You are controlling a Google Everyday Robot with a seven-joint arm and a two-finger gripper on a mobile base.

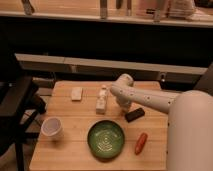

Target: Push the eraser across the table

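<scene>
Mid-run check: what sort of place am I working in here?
Probably an office break area or test lab: a small square light-wood table holding a green bowl and white cup, black chair beside it. The gripper is mid-table, beside a dark rectangular block.

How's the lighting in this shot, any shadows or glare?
Camera view: warm, dim light on the table; the space behind it is nearly black; the gripper, low beside the dark eraser, looks shaded under the arm; some glare on the green bowl.
</scene>
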